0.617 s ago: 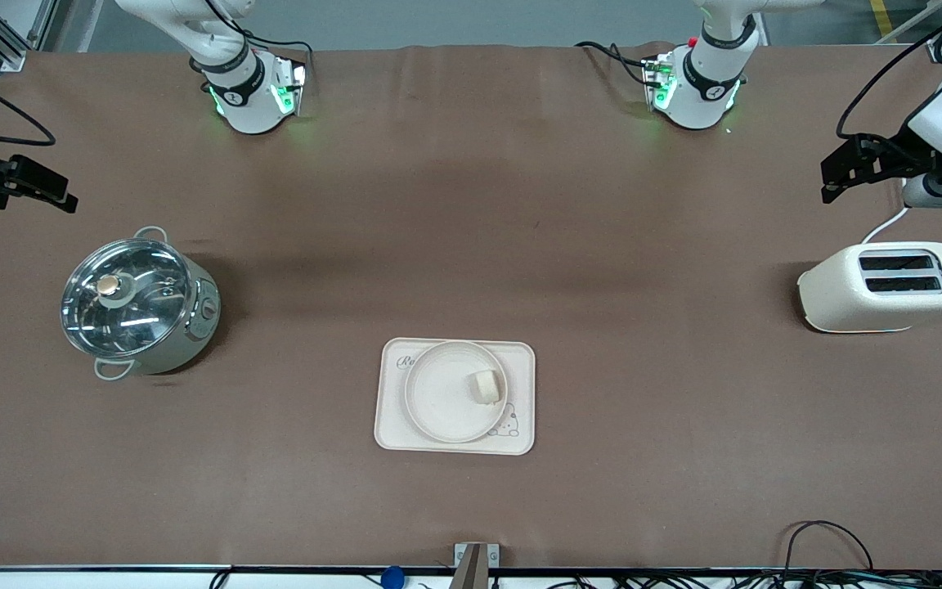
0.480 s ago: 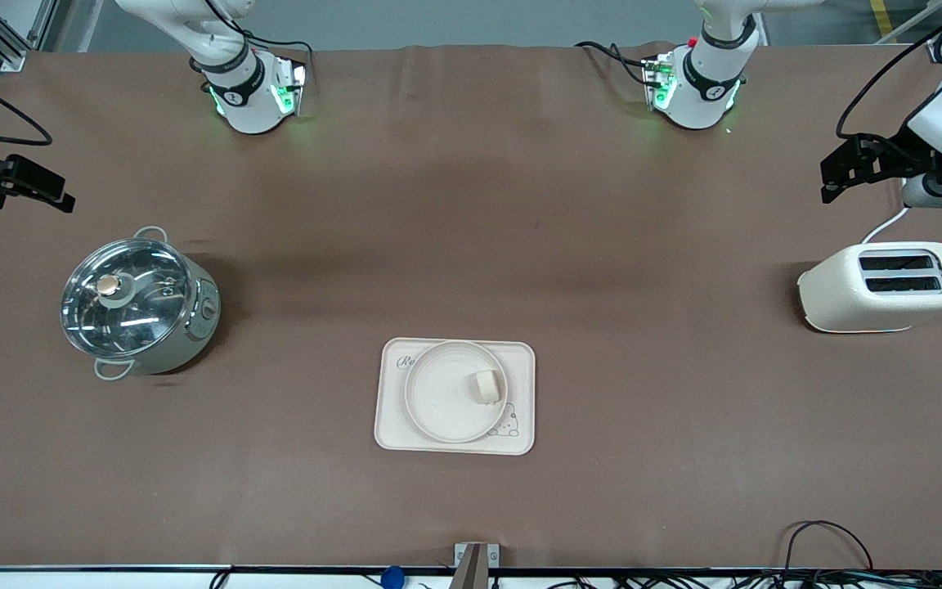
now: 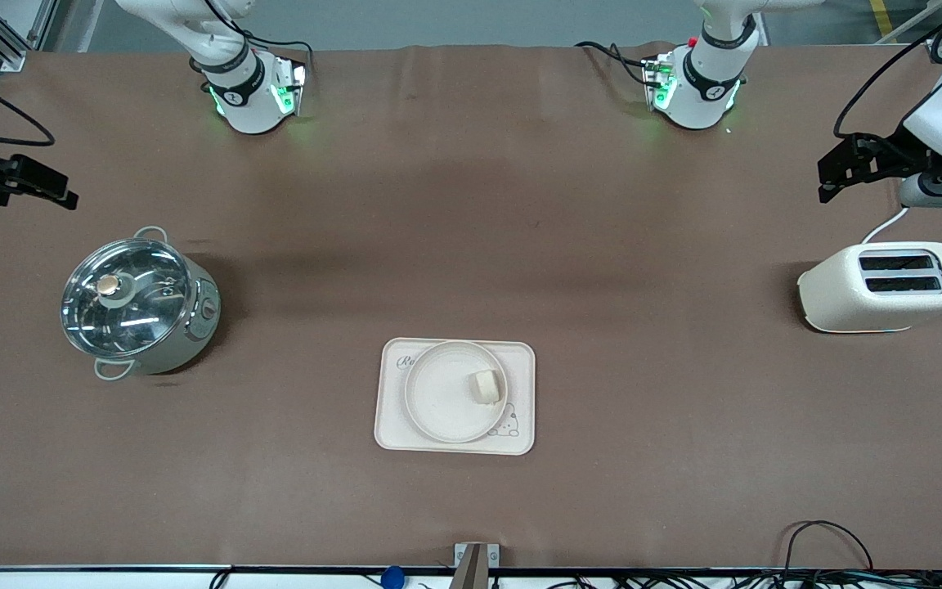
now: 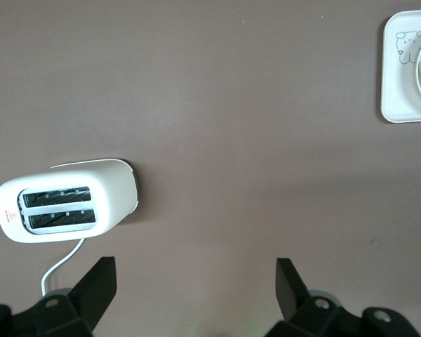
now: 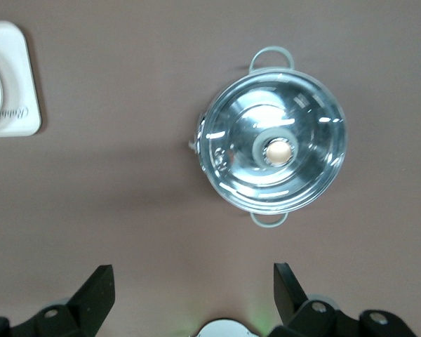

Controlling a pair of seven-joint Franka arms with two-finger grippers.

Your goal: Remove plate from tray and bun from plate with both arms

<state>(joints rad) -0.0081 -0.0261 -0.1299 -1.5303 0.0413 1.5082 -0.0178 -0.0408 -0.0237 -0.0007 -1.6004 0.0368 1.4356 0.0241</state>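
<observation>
A brown cloth covers the long table (image 3: 471, 245), with a lidded steel pot (image 3: 137, 304) toward the right arm's end and a cream toaster (image 3: 885, 288) toward the left arm's end. Midway between them, nearer the front camera, the tray (image 3: 520, 356) carries the plate (image 3: 438, 401), and the bun (image 3: 485, 386) sits on the plate near its rim toward the left arm's end. Nothing is started, by the look of it: the left gripper (image 3: 839, 170) hangs high near the toaster and the right gripper (image 3: 38, 188) high near the pot, both spread wide and empty. Next, each arm must travel in to the tray, one for the plate's rim, one for the bun. Since the earlier frames both grippers have drifted only slightly; plate, bun and tray have not moved.
</observation>
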